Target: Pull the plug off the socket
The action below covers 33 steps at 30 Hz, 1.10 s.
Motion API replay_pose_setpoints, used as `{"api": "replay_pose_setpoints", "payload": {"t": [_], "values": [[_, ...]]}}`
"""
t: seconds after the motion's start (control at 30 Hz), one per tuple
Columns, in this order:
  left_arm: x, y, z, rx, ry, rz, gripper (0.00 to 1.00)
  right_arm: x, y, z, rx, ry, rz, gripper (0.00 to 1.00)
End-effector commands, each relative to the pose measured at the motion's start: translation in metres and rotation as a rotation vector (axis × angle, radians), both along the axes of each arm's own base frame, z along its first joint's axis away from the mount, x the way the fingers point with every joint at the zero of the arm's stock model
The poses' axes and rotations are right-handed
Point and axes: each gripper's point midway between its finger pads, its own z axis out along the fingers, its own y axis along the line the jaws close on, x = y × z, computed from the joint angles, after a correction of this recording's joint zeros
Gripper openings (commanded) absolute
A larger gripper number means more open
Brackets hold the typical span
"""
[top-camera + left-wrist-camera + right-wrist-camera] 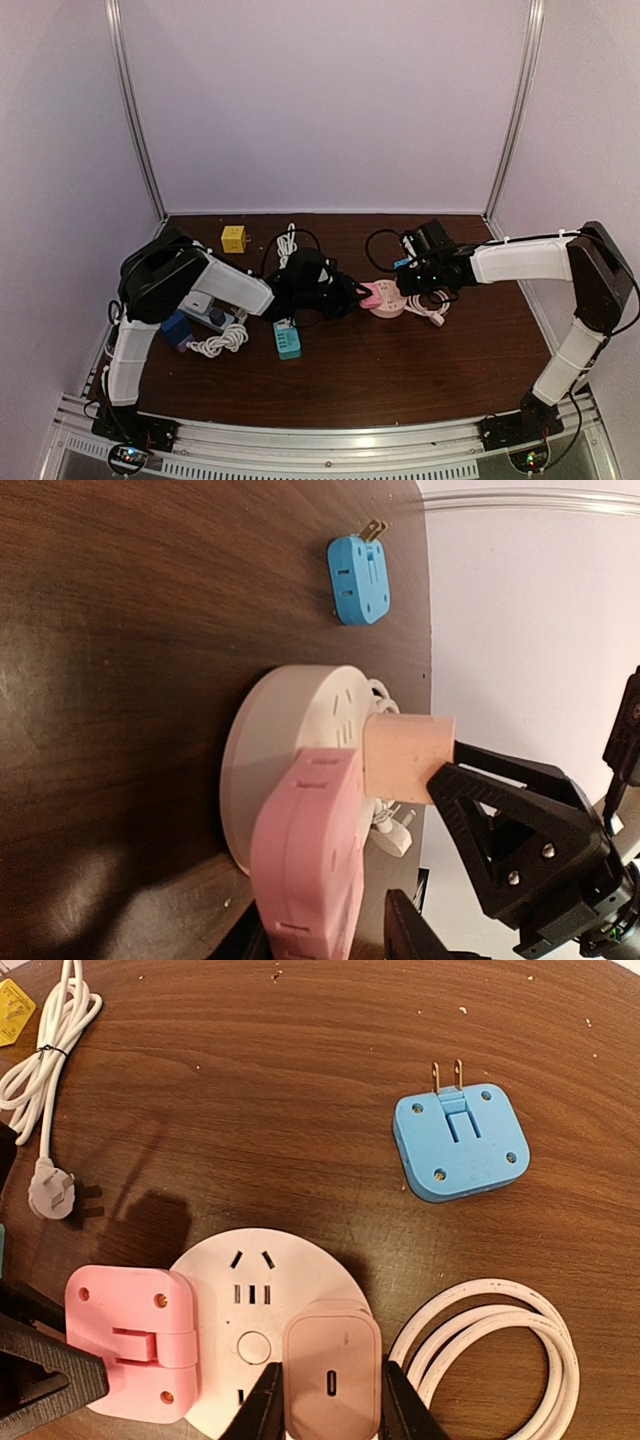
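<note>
Plug not out at this point. Notes taken across the right wrist view, from the left.

A finger (pixel 30 1365) of the left gripper (pixel 360 297) lay against the pink adapter (pixel 130 1342) at lower left. We could not tell whether its jaws were clamped on it.

The adapter sat on the round white socket (pixel 250 1260), bottom centre. Just right of it the plug (pixel 332 1372), a pale pink charger block, was seated in the socket face. We saw no gap at its base.

The right gripper (pixel 332 1408) was closed on the plug's two sides at the bottom edge.

We judged the grasp made and the pull itself left to do.

In the left wrist view the plug's long axis ran horizontally, square to the socket face. Its free end pointed to frame right and its prongs were hidden. On the table it therefore stood upright.
</note>
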Motion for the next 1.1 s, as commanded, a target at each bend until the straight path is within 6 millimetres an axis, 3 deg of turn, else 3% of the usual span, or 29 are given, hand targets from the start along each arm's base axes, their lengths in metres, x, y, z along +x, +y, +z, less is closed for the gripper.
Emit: {"api": "replay_pose_setpoints", "payload": {"t": [0.0, 0.27, 0.43, 0.7, 1.07], "values": [[0.016, 0.002, 0.024, -0.057, -0.056, 0.022, 0.34, -0.011, 0.006, -0.013, -0.002, 0.047, 0.016, 0.09], [0.013, -0.003, 0.025, -0.063, -0.060, -0.009, 0.00, -0.011, 0.005, -0.019, -0.058, 0.059, 0.004, 0.06], [0.013, -0.009, 0.052, -0.177, -0.120, -0.022, 0.00, -0.013, 0.005, -0.028, -0.106, 0.081, -0.004, 0.00], [0.012, -0.015, 0.096, -0.326, -0.234, -0.054, 0.00, -0.016, 0.006, -0.037, -0.140, 0.091, -0.009, 0.00], [0.005, -0.015, 0.111, -0.381, -0.282, -0.089, 0.00, -0.015, 0.006, -0.038, -0.140, 0.090, -0.022, 0.00]]}}
